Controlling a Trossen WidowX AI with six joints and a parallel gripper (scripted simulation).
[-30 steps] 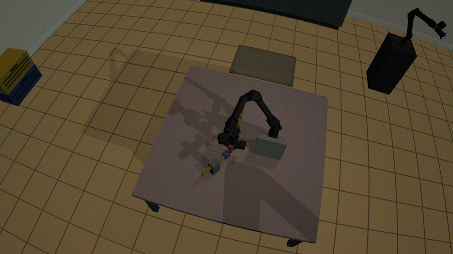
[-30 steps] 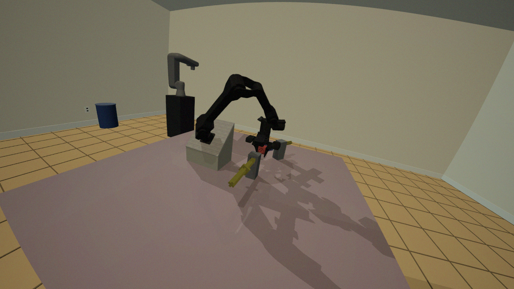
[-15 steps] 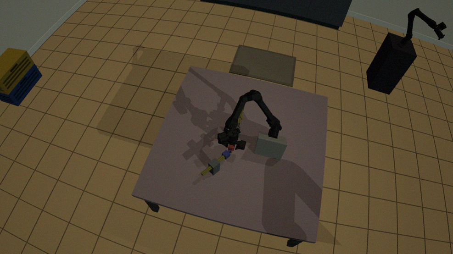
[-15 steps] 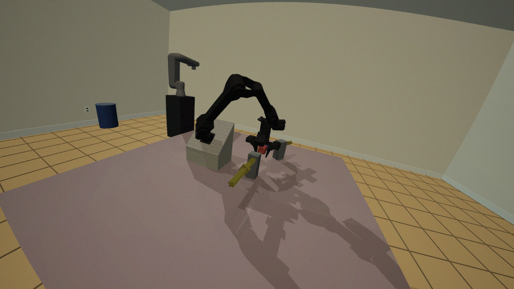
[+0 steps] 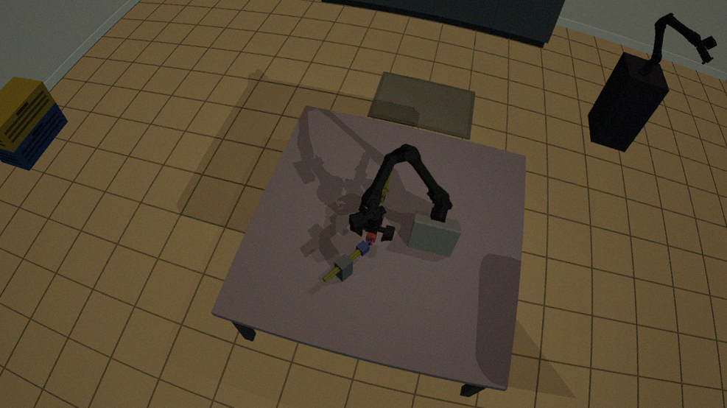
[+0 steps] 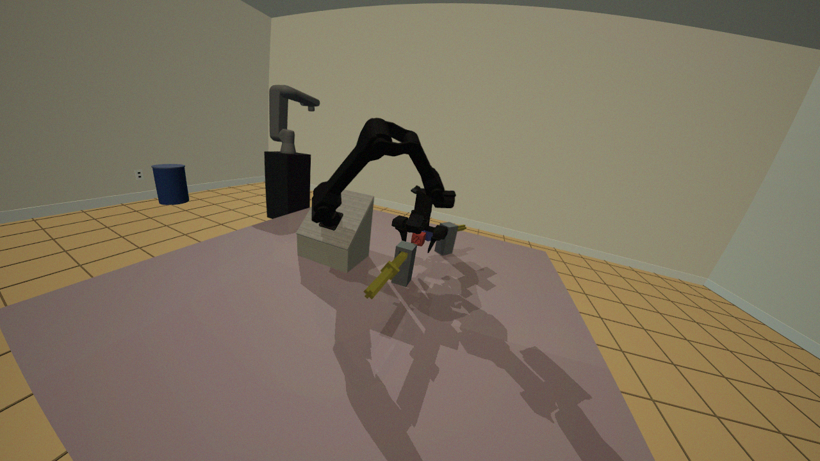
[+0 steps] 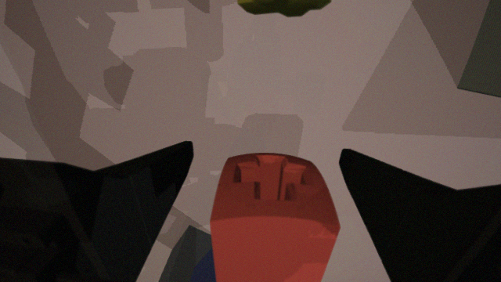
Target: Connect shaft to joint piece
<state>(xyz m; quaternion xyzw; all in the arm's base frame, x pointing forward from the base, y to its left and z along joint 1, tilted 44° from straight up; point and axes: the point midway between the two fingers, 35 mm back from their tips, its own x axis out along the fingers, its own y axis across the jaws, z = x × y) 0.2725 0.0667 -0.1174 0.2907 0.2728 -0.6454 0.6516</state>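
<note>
My gripper (image 5: 372, 232) (image 6: 418, 241) (image 7: 266, 152) is open, one finger on each side of the red joint piece (image 5: 370, 236) (image 6: 418, 237) (image 7: 274, 227), with a clear gap on both sides. The piece's cross-shaped opening (image 7: 270, 182) is in view of the wrist camera, facing toward a yellow shaft tip (image 7: 283, 5) at the top edge, which is apart from it. A blue hinge part (image 5: 363, 246) (image 7: 207, 270) links the piece to the far grey block, which carries a short yellow shaft. A second grey block (image 6: 446, 237) with a long yellow shaft stands in front.
All stands on a mauve table (image 5: 400, 316) (image 6: 172, 344). The arm's grey wedge base (image 5: 434, 234) (image 6: 335, 241) sits close beside the blocks. Off the table are another arm on a black pedestal (image 5: 627, 102) (image 6: 286, 183), a blue bin (image 6: 170, 183) and a yellow-blue crate (image 5: 18, 121).
</note>
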